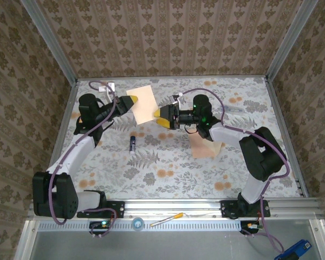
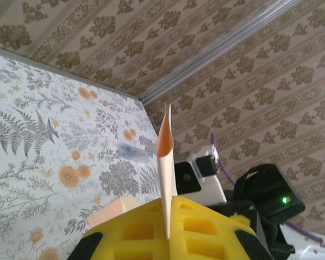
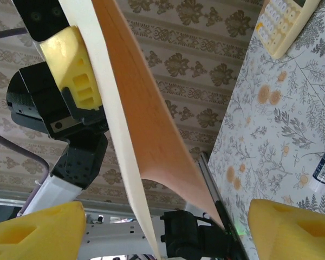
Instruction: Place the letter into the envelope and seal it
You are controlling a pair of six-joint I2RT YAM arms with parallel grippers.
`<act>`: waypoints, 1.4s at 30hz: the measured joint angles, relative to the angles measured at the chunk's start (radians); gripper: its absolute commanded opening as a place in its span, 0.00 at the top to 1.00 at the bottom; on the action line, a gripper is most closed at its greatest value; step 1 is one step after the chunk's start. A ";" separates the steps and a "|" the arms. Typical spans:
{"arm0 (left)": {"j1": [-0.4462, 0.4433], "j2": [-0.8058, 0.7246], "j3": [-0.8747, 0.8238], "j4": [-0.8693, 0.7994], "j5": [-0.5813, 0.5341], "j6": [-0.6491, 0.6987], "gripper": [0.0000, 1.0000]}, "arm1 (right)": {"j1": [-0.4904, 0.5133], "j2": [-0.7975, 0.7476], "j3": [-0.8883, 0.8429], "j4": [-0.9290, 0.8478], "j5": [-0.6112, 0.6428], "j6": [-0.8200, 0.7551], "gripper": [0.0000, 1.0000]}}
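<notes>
The letter point(image 1: 144, 104), a salmon-pink sheet with a cream reverse, hangs in the air above the far middle of the table. My left gripper point(image 1: 131, 103) is shut on its left edge, and in the left wrist view the sheet's edge point(image 2: 166, 162) stands upright, pinched between the yellow pads of that gripper point(image 2: 168, 219). My right gripper point(image 1: 161, 117) is open at the sheet's right side. Its yellow fingers point(image 3: 38, 230) stand wide apart, and the letter point(image 3: 146, 124) passes between them untouched. The envelope point(image 1: 205, 145) lies flat on the table under the right arm.
A glue stick point(image 1: 132, 143) lies on the table left of centre. A calculator point(image 3: 284, 24) sits near the far left corner. A pen point(image 1: 167, 219) rests on the front rail. Papered walls and metal posts close in the table.
</notes>
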 measured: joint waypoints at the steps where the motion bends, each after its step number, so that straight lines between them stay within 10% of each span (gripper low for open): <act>1: 0.000 0.000 -0.004 0.013 -0.005 -0.010 1.00 | 0.001 0.000 -0.009 0.018 0.004 0.011 0.20; 31: -0.042 0.000 -0.130 0.228 -0.193 -0.164 1.00 | 0.106 0.081 -0.098 0.325 0.300 0.166 0.22; 42: -0.079 0.016 -0.168 0.271 -0.238 -0.183 1.00 | 0.111 0.144 -0.071 0.441 0.328 0.223 0.36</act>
